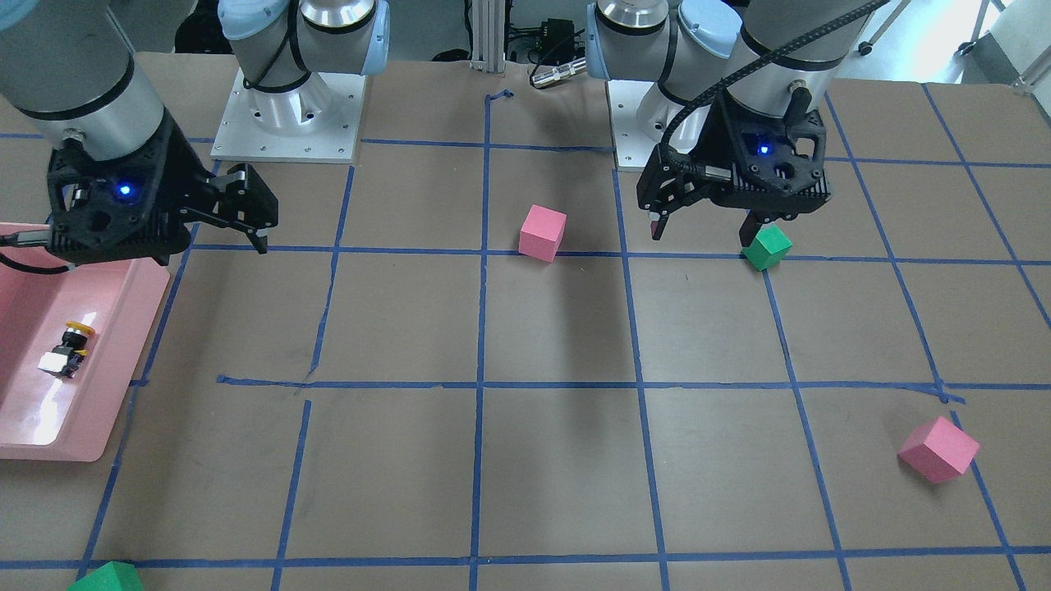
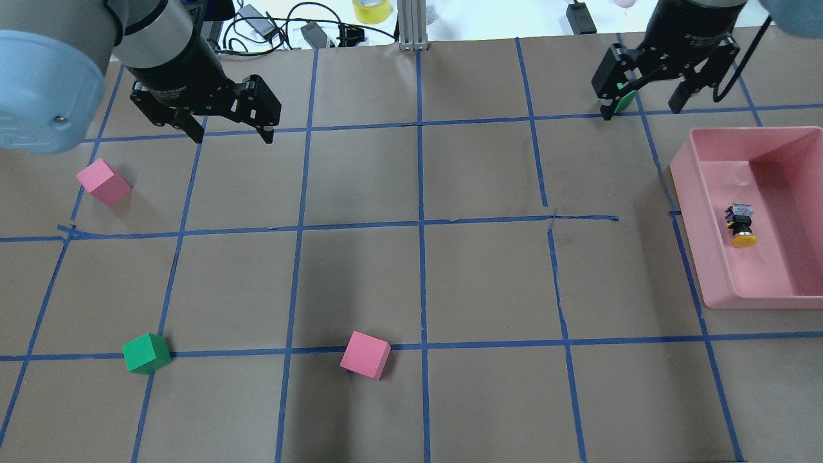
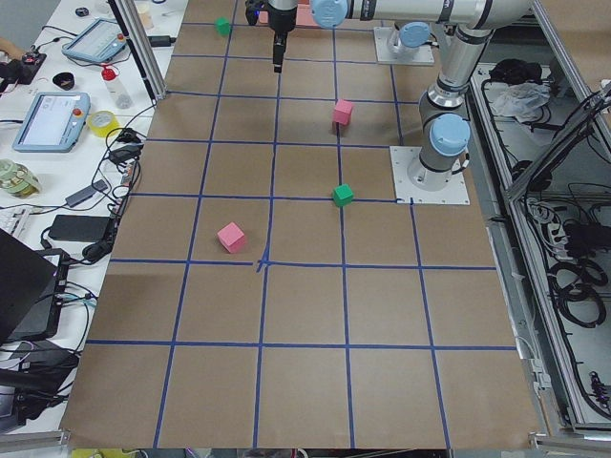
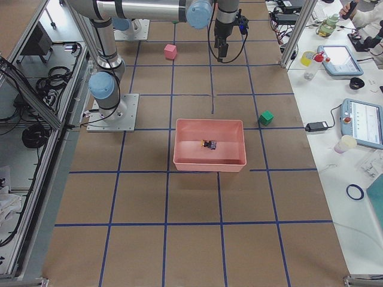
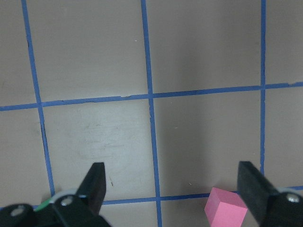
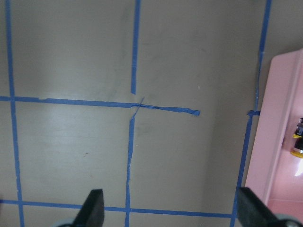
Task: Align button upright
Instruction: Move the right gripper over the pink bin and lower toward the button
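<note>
The button (image 2: 741, 225) lies on its side in the pink tray (image 2: 697, 218), with its yellow cap toward the robot. The right gripper (image 2: 642, 106) hangs over the worktop (image 2: 488, 276) near the tray, its 2 fingers spread wide. The left gripper (image 2: 231, 132) is spread wide too, far from the button.

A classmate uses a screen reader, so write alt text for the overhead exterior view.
A yellow-capped button lies on its side in a pink tray at the right of a taped table. The left gripper and right gripper hang open and empty at the far side; pink and green cubes sit scattered.
</note>
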`<state>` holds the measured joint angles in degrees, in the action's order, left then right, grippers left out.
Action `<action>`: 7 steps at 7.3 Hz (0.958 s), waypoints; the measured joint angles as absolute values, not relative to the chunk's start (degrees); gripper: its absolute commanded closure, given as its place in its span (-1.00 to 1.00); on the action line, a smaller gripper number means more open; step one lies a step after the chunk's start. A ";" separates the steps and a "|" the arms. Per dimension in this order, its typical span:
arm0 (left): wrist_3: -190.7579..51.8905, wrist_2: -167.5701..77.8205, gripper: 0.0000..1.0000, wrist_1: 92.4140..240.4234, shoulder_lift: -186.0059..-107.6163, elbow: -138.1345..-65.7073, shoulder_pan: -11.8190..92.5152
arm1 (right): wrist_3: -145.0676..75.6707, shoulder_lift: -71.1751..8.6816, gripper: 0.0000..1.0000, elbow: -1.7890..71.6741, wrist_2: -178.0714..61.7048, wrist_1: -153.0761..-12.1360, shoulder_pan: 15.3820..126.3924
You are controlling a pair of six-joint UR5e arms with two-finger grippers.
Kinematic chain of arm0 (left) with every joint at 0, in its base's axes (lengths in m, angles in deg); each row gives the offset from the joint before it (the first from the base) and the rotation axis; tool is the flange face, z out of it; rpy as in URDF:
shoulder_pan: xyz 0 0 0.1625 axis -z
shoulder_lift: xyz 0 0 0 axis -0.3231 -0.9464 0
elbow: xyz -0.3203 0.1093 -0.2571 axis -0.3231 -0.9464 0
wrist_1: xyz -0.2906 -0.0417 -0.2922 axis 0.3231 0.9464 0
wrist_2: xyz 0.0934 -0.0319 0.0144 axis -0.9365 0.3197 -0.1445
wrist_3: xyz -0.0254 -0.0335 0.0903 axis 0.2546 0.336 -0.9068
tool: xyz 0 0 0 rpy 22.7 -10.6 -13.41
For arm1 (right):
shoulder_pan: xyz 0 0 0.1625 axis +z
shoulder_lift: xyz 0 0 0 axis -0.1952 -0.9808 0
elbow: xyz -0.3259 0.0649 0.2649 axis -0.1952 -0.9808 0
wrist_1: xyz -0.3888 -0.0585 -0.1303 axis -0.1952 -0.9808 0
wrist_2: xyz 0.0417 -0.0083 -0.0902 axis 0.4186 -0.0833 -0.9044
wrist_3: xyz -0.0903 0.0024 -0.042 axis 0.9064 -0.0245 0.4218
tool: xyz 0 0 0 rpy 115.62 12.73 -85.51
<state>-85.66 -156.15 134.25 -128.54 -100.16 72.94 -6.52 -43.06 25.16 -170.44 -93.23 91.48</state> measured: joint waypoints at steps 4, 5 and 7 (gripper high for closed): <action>-85.66 -156.22 -1.00 134.25 -128.54 -100.16 72.92 | 10.66 -40.75 -1.00 34.58 -172.17 -110.32 75.65; -85.66 -156.23 -1.00 134.25 -128.54 -100.16 72.91 | 11.10 -39.63 -1.00 36.17 -172.88 -113.65 73.97; -85.66 -156.21 -1.00 134.25 -128.54 -100.16 72.91 | 8.25 -36.85 -1.00 39.29 -177.95 -121.26 72.85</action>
<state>-85.66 -156.21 134.25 -128.54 -100.16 72.91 8.25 -36.85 39.29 -177.95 -121.26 72.85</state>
